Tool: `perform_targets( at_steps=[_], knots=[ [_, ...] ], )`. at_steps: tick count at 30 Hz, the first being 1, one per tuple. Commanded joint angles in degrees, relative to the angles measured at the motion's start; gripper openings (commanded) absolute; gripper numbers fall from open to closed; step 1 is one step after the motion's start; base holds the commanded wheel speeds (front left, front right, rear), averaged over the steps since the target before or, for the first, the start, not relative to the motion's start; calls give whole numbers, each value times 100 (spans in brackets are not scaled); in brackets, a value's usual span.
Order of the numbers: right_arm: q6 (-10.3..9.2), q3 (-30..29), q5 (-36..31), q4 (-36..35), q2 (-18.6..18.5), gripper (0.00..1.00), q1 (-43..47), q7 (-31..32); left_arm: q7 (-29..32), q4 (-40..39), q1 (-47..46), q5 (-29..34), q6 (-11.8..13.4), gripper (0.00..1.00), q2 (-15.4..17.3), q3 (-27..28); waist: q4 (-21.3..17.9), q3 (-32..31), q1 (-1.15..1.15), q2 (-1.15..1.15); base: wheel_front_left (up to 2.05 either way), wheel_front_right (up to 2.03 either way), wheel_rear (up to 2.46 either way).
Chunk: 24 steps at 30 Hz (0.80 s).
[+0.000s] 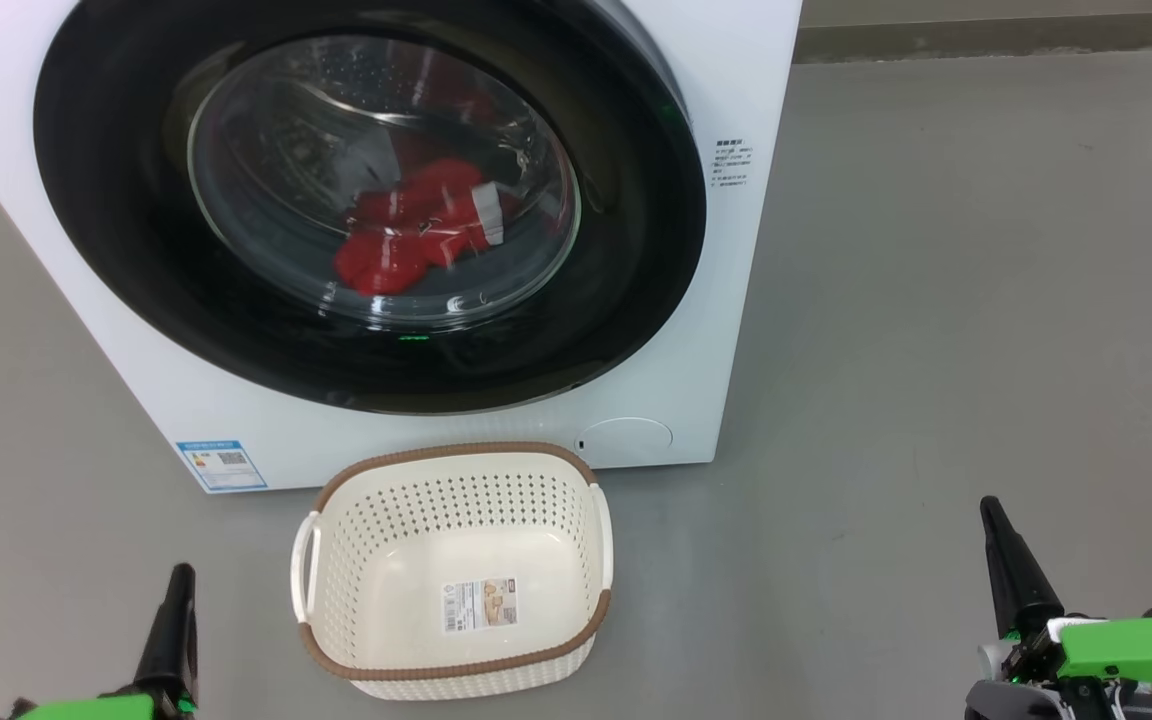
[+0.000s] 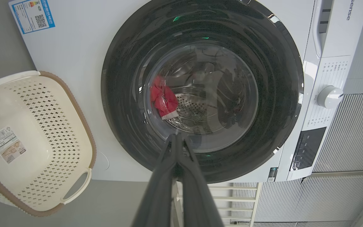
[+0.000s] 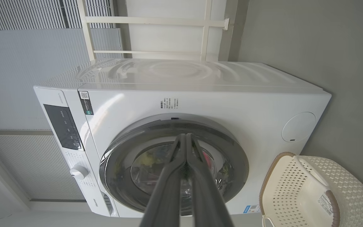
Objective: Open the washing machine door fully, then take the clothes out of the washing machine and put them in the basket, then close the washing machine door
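Holds left end effector (image 1: pixel 179 575) and right end effector (image 1: pixel 991 510) clenched, empty, short of shut door (image 1: pixel 136 250). Risks slipping on the gloss, or swinging door into near basket (image 1: pixel 456 447).

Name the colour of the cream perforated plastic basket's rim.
Brown woven-look rim; best in the head view.

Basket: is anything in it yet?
Empty: the basket holds just its bottom sticker; the red clothes lie behind the door glass.
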Motion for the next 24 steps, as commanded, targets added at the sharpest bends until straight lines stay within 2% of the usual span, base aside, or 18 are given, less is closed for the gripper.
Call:
perform_targets(
  at_steps=[1,6,11,15,24],
  knots=[
    [0,1,1,-2,0,100,-1,0,-1,-1,-1,0,0,100,0,1,0,0,0,0,0,0,0],
    [0,21,14,161,27,100,42,-24,-29,139,95,8,6,100,-60,-28,2,4,1,0,0,0,0],
    [1,77,35,93,25,100,3,-86,-105,64,84,31,4,100,-54,-47,3,-9,13,0,0,0,0],
    [1,129,31,39,23,100,-19,-142,-172,-7,85,63,2,100,-47,-63,4,4,1,0,0,0,0],
    [1,260,-70,-94,0,100,-86,-261,-310,-145,70,179,-3,100,-7,-114,11,21,0,0,0,0,0]
  ],
)
